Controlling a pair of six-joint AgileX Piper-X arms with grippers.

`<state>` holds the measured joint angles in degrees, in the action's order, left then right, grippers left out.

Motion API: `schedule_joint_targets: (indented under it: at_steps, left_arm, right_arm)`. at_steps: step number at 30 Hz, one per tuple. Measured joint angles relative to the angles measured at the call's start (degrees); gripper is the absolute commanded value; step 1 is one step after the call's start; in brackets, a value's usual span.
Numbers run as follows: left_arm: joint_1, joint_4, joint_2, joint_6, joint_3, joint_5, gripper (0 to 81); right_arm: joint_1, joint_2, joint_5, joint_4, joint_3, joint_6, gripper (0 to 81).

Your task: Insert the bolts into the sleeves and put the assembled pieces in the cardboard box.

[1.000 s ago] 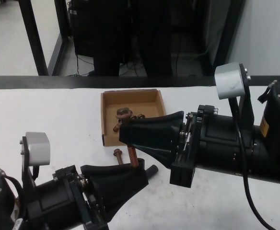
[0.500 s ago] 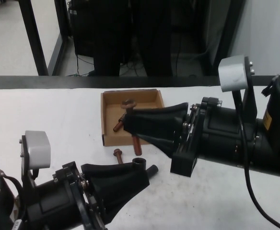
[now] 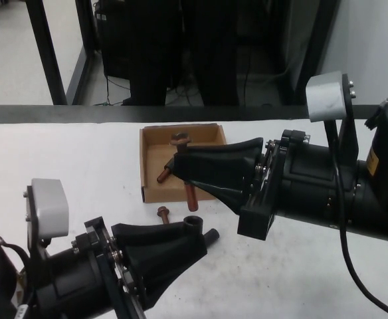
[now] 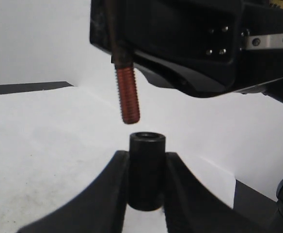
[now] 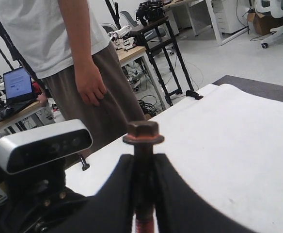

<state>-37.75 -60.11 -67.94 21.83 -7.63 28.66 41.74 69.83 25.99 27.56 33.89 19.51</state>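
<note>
Bolt [image 4: 127, 92] raised, now abv sleeve [image 4: 147, 167].

Cannot see the head of the bolt [image 4: 127, 92] in the left wrist view: cut off by the edge, beyond the right jaws. Can see the sleeve [image 4: 147, 145] sides tucked between the jaws of the left gripper [image 4: 147, 158]. Cannot see the cardboard box [image 3: 155, 143] corner behind the right gripper [image 3: 181, 165]. The small brown bit [image 3: 164, 174] inside is a bolt.

White bench top [image 3: 61, 153], black frame post [image 3: 46, 50] beyond its far edge, grey floor [image 3: 8, 60], wooden desk [image 5: 133, 52], laptop [image 5: 16, 82], office chair [image 5: 278, 12].
</note>
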Motion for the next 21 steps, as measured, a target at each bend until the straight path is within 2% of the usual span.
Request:
schedule_joint_targets:
  at_steps: [21]
  left_arm:
    - [0.00,-0.81,0.00,1.44,0.00,-1.39,0.8]
  right_arm:
    - [0.00,-0.56,0.88,0.10,0.34,1.77,0.2]
